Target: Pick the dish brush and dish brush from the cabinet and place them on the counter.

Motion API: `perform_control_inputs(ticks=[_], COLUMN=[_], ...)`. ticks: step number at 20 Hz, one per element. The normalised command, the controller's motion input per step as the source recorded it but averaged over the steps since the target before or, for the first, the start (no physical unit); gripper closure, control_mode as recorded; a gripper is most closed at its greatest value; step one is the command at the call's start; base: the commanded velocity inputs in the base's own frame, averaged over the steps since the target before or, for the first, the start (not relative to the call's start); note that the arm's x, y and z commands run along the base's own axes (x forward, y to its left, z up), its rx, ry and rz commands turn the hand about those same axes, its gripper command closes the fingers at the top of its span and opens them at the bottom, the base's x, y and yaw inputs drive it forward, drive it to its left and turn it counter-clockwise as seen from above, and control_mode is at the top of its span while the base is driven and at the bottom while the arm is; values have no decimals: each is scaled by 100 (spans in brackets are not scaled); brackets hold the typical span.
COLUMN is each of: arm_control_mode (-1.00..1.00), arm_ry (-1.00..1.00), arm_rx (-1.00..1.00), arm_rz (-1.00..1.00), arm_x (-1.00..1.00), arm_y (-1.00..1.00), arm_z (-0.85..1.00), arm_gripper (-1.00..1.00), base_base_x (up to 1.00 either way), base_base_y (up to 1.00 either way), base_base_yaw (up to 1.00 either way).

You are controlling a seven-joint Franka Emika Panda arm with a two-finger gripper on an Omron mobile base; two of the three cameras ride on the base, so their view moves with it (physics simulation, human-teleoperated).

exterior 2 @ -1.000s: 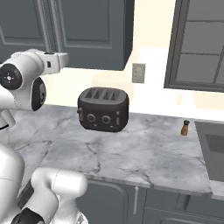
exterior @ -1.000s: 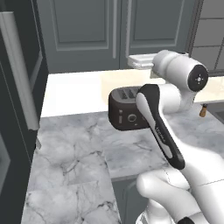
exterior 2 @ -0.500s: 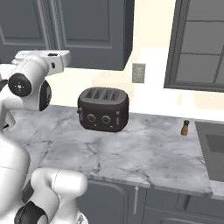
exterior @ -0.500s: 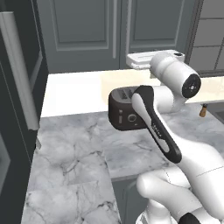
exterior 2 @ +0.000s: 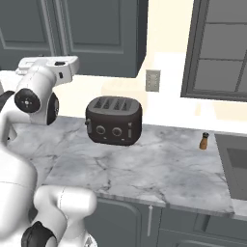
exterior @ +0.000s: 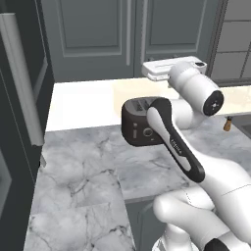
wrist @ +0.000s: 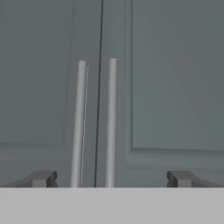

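Because the dark blue-grey panelled wall cabinet [wrist: 166, 87] is shut, your gripper [wrist: 112, 179] faces its two slim pale bar handles [wrist: 78, 127] with jaws wide open, holding nothing. The two brushes are probably inside. One black toaster [exterior 2: 114, 120] sits on the white marble counter [exterior 2: 159, 169].

Swung leftward and tilted up over the last second: the hand [exterior: 169, 69] now nearer the cabinet [exterior: 117, 34] doors, above and behind the toaster [exterior: 142, 120]. In the right base view, shifted rightward, from the frame's edge.
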Motion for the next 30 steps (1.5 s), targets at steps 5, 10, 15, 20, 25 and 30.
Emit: perform_control_inputs(ticks=[5, 10, 15, 20, 25, 30], arm_control_mode=[-100, -100, -100, -100, -100, -100], arm_ry=[-12, -7, 0, 2, 0, 0], arm_rx=[0, 0, 0, 0, 0, 0], arm_rz=[0, 0, 0, 0, 0, 0], arm_x=[5, 5, 6, 22, 15, 19], arm_y=[0, 0, 0, 2, 12, 14], arm_z=[5, 2, 0, 2, 10, 2], arm_gripper=[-100, -100, -100, -100, -100, -100], base_base_x=[0, 0, 0, 0, 0, 0], base_base_y=[0, 0, 0, 0, 0, 0], base_base_yaw=[0, 0, 0, 0, 0, 0])
